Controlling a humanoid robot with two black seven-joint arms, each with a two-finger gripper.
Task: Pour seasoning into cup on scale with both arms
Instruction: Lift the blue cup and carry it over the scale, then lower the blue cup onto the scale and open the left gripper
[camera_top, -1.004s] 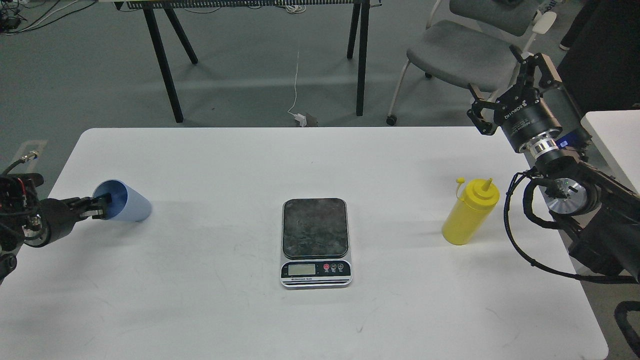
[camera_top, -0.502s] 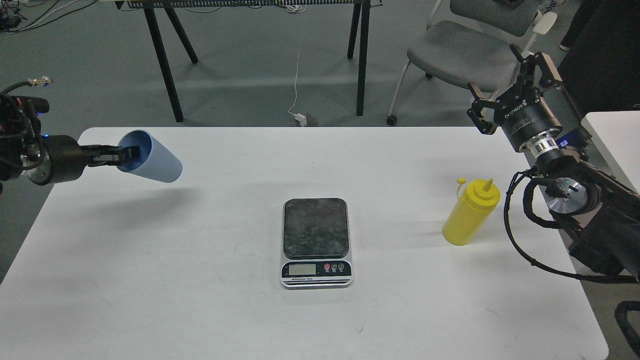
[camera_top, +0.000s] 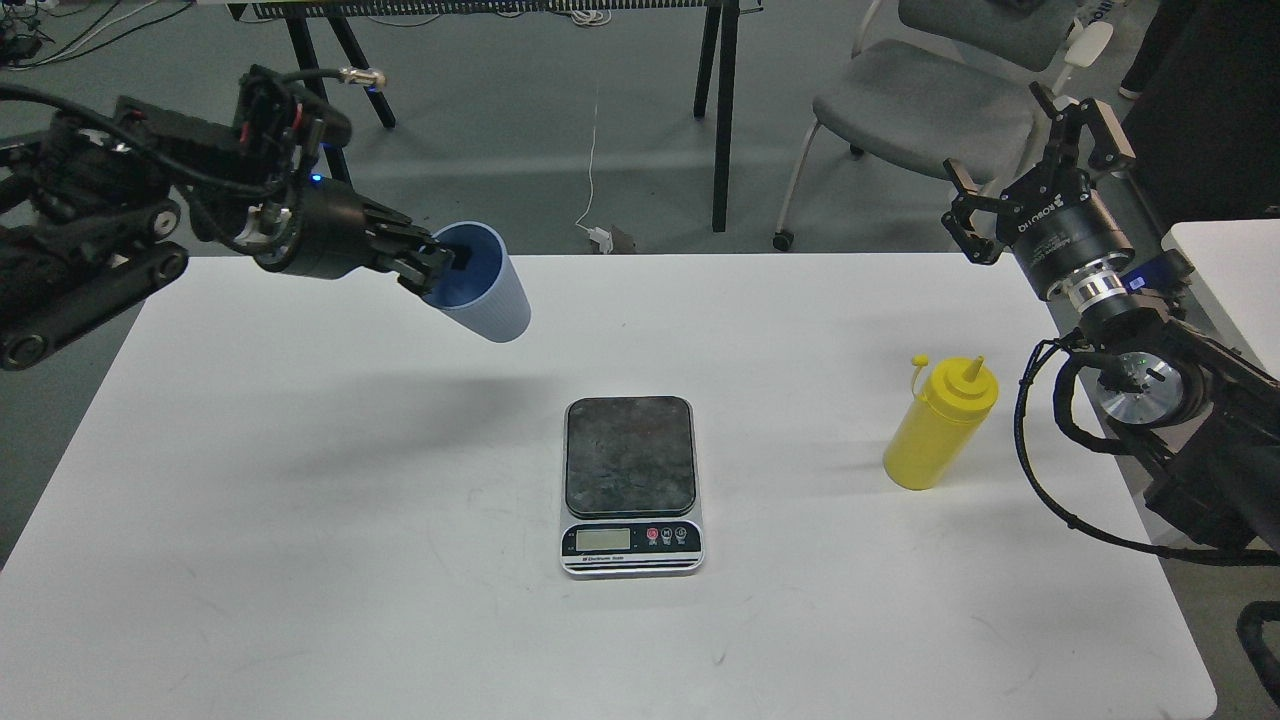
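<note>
My left gripper is shut on the rim of the light blue cup, one finger inside it. It holds the cup tilted in the air, mouth toward the arm, above the table and up-left of the scale. The scale sits flat at the table's middle with nothing on its dark platform. The yellow squeeze bottle stands upright on the right of the table, its small cap hanging off to the left. My right gripper is open and empty, raised behind and above the bottle, beyond the table's far right corner.
The white table reaches the frame's bottom. Behind it are black table legs, a grey wheeled chair and a white cable on the floor. Another white surface stands at the right edge.
My left arm has lifted the cup off the table's left side and carried it up and right toward the middle. The right gripper has shifted slightly; bottle and scale have not moved.
</note>
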